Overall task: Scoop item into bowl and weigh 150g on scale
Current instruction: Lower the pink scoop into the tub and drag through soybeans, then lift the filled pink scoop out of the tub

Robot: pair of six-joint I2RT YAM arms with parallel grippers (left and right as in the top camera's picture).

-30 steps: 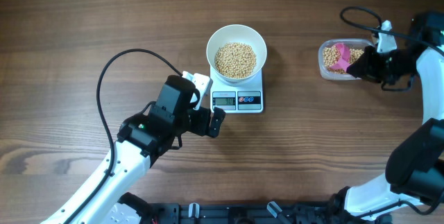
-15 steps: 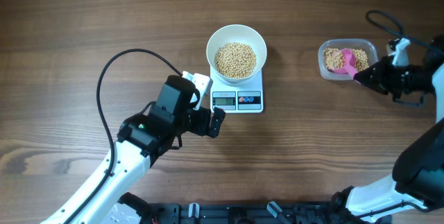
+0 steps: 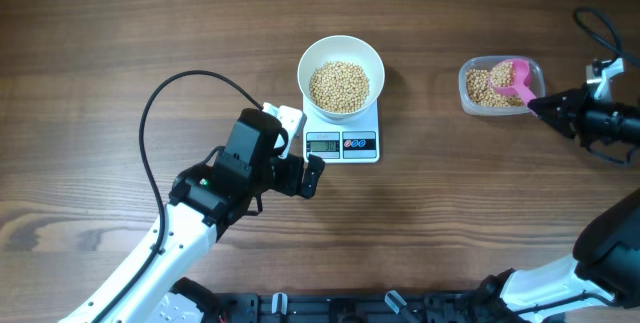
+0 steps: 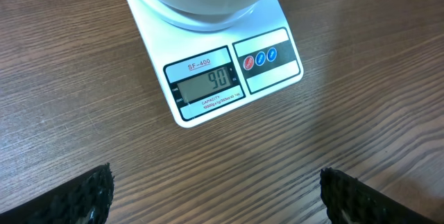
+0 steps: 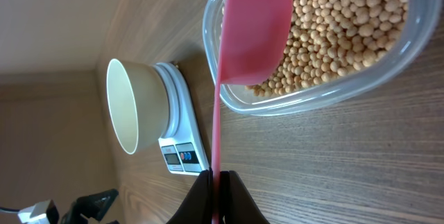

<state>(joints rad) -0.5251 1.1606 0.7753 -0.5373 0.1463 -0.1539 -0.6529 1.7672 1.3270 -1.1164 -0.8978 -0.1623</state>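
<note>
Rightward, away from the scale (image 3: 343,144), the right gripper (image 3: 548,107) has drawn back, dragging the scoop (image 3: 520,79) to the far side of the tub (image 3: 467,101). It stays clenched on the scoop's thin handle. The left gripper (image 4: 218,197) hangs released and empty just in front of the scale. Beans (image 3: 339,86) fill the bowl (image 3: 309,58) on the scale, which reads 90; more lie in the tub, well right of it. They look hard, light and round and likely roll, so carry the scoop level by its handle.
</note>
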